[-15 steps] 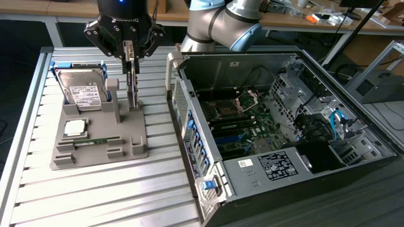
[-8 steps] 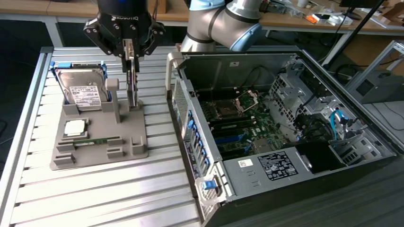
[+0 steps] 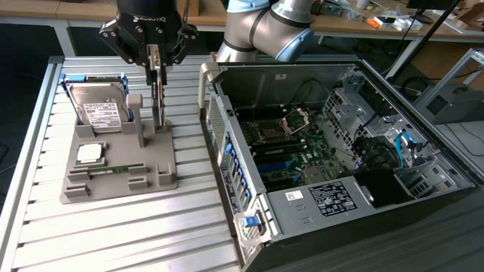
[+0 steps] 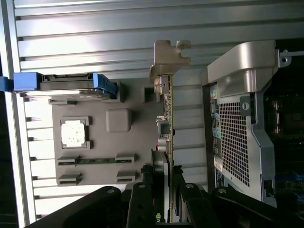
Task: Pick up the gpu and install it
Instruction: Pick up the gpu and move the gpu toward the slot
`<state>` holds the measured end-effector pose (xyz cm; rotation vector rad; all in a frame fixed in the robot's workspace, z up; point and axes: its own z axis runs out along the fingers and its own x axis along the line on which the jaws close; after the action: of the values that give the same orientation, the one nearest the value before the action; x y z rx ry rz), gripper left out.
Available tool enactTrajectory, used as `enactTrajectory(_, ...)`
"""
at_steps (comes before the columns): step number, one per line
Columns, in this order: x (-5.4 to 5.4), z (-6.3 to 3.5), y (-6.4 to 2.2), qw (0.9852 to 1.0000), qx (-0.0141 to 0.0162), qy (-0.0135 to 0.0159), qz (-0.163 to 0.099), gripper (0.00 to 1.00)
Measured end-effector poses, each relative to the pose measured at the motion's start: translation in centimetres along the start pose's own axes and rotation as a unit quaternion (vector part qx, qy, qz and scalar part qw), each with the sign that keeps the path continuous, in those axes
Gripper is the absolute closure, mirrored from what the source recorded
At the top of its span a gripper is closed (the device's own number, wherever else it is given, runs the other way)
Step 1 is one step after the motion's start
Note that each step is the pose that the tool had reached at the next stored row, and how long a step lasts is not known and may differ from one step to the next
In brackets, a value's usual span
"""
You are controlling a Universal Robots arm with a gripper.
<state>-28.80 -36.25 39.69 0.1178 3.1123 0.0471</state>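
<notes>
A: Where is the gpu [image 3: 158, 99] held?
B: It is gripped upright by the gripper's [image 3: 156, 65] closed fingers, at the holder's [image 3: 121, 190] edge toward the exterior view's right. Hard drive [image 3: 102, 107], processor [image 3: 90, 152] and memory stick [image 3: 113, 169] are seated there.

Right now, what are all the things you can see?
gpu: one, green-brown, upright on edge at the holder
hard drive: one, silver with white label, propped on holder
chip: one, silver, flat on holder
memory stick: one, green, in a holder slot
holder: one, grey, on table
case: one, black and silver, open, exterior view's right
table: one, silver, ribbed
arm: one, silver and blue, behind case
gripper: one, black, shut on gpu
</notes>
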Motion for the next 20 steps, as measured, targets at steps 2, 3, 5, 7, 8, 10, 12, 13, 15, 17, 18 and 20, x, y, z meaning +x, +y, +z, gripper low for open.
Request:
enactTrajectory(2,0.00,-0.09,0.00,1.0000,0.0000,0.0000,0.000,0.73)
enactTrajectory(3,-0.01,-0.12,0.00,1.0000,0.0000,0.0000,0.000,0.73)
enactTrajectory(5,-0.01,-0.21,0.01,1.0000,0.0000,0.0000,0.000,0.73)
enactTrajectory(7,-0.01,-0.29,0.01,1.0000,0.0000,0.0000,0.000,0.73)
enactTrajectory(8,-0.01,-0.36,0.01,1.0000,0.0000,0.0000,0.000,0.73)
enactTrajectory(10,-0.01,-0.44,0.01,1.0000,0.0000,0.0000,0.000,0.73)
enactTrajectory(12,-0.02,-0.58,0.02,1.0000,0.0000,0.0000,0.000,0.73)
enactTrajectory(13,-0.02,-0.62,0.02,1.0000,0.0000,0.0000,0.000,0.73)
enactTrajectory(15,-0.02,-0.73,0.02,1.0000,0.0000,0.0000,0.000,0.73)
enactTrajectory(17,-0.02,-0.82,0.03,1.0000,0.0000,0.0000,0.000,0.73)
enactTrajectory(18,-0.02,-0.87,0.03,1.0000,0.0000,0.0000,0.000,0.73)
enactTrajectory(20,-0.03,-1.02,0.03,1.0000,0.0000,0.0000,0.000,0.73)
